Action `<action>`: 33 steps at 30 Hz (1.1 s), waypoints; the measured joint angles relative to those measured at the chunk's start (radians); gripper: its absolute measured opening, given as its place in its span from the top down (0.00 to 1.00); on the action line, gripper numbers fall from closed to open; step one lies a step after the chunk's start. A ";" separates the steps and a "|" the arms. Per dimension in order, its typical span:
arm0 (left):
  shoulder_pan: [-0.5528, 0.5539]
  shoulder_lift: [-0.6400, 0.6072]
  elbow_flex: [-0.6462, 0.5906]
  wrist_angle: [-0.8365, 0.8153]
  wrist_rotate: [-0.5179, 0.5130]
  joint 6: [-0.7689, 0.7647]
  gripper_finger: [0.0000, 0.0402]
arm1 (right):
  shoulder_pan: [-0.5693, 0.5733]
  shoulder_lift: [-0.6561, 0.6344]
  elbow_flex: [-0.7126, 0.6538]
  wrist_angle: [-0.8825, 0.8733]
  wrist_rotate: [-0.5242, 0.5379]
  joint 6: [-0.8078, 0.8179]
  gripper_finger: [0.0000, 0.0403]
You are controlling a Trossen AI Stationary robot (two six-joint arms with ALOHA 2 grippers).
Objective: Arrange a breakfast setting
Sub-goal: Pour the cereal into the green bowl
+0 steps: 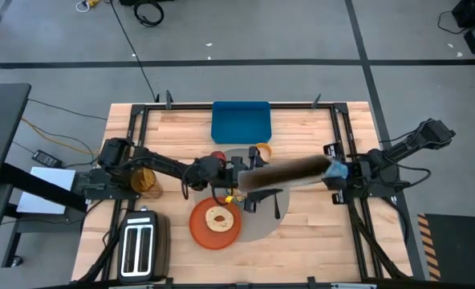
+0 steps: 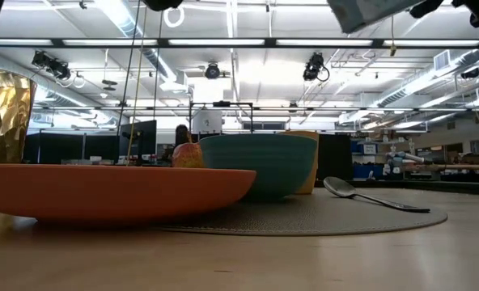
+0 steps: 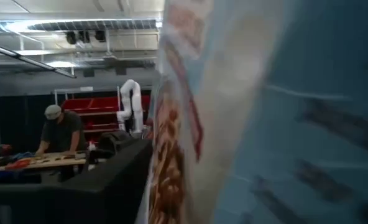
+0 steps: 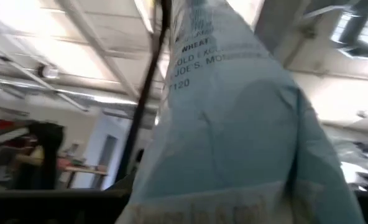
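The blue cereal bag point(image 1: 290, 172) is in the air over the round grey mat point(image 1: 261, 221), reaching from my right gripper point(image 1: 340, 171) across to my left gripper point(image 1: 225, 178). It fills both wrist views point(image 4: 234, 124) point(image 3: 265, 112). On the mat stand the teal bowl point(image 2: 260, 166), the small orange-yellow cup point(image 1: 261, 151) and the red apple point(image 1: 219, 156), and the metal spoon point(image 2: 369, 196) lies there. The orange plate point(image 1: 197, 229) lies on the mat's near left rim and carries the round bread point(image 1: 218, 217). My right gripper holds the cereal bag at its end toward the table's right point(image 1: 337, 170). The end seam point(image 4: 234, 202) lies right at the gripper, and the bag reaches away from it. The bag is lifted clear of the table. The fingers themselves are in the high view.
A blue rectangular tray point(image 1: 241, 120) lies at the far middle. The silver-and-black toaster point(image 1: 141, 245) stands at the near left. A golden cup point(image 1: 145, 179) stands at the left under my left arm. Bare wood lies to the mat's right.
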 joint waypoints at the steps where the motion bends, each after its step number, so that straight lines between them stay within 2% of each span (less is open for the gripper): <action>1: 0.000 -0.008 0.000 -0.008 -0.003 -0.002 0.34 | 0.000 0.004 0.000 -0.001 0.029 0.001 0.66; 3: 0.000 -0.028 0.000 -0.043 -0.003 0.000 0.45 | 0.001 0.013 0.001 -0.010 0.070 0.004 0.65; 7: -0.001 -0.061 0.000 -0.090 -0.006 0.018 0.70 | 0.002 0.017 0.001 -0.018 0.077 0.004 0.59; 12: -0.001 -0.110 0.000 -0.125 -0.008 0.023 0.96 | 0.002 0.016 0.001 -0.060 0.106 0.016 0.48; 17: -0.005 -0.182 0.000 -0.254 -0.009 0.025 0.97 | 0.028 0.016 0.001 -0.095 0.197 0.007 0.32; 21: -0.027 -0.268 0.000 -0.410 -0.057 0.049 0.98 | 0.065 0.013 0.020 -0.164 0.275 -0.027 0.22; 26: -0.064 -0.366 0.000 -0.569 -0.153 0.066 0.98 | 0.108 0.010 0.164 -0.456 0.405 -0.055 0.16; 30: -0.089 -0.404 0.001 -0.659 -0.179 0.067 0.98 | 0.125 0.010 0.340 -0.736 0.446 -0.004 0.16; 33: -0.110 -0.405 0.000 -0.701 -0.181 0.085 0.98 | 0.125 0.013 0.474 -0.945 0.431 0.092 0.16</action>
